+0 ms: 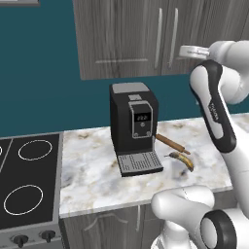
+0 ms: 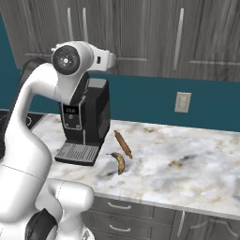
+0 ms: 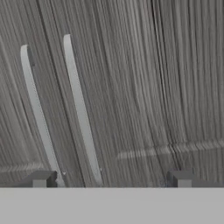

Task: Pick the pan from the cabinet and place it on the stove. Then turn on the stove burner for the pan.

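Pan behind shut doors; we face the cabinet (image 3: 131,87) with jaws spread wide and empty.

We cannot see the pan; we judge it sits inside, behind the closed doors. We expect it stiff, fairly heavy and lopsided, best taken by its long handle close to the bowl, or it may swing. First we need a door open: two slim silver bar handles (image 3: 81,109) stand just ahead of our gripper (image 3: 111,179). The stove (image 1: 29,180) lies left of the coffee machine (image 1: 133,124).
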You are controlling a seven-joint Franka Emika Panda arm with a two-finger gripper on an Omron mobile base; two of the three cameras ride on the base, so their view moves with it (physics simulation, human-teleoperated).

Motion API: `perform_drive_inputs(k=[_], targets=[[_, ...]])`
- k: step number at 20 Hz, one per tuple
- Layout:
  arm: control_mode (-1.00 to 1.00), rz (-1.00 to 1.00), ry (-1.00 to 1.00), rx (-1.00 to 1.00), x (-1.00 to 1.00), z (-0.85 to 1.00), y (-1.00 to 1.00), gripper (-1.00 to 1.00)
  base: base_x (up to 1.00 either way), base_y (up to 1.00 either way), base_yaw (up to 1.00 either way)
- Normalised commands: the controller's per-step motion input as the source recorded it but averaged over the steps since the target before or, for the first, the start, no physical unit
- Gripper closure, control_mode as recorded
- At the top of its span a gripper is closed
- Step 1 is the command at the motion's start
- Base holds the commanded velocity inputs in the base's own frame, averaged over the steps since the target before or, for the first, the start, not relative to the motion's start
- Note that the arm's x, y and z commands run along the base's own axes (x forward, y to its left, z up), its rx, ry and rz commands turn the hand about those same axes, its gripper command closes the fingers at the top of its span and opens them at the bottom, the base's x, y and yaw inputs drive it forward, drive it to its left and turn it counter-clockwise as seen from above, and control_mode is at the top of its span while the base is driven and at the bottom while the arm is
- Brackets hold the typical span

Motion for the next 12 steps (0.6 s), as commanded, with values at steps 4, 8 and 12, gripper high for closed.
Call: perform_drive_inputs(k=[4,8,12], targets=[[-1.00,0.00,0.00,0.00,0.01,0.02,-0.07,-1.00,0.00,0.00,0.00],[-1.00,0.00,0.00,0.00,0.04,0.00,0.00,-1.00,0.00,0.00,0.00],[-1.00,0.00,0.00,0.00,0.05,0.00,0.00,-1.00,0.00,0.00,0.00]])
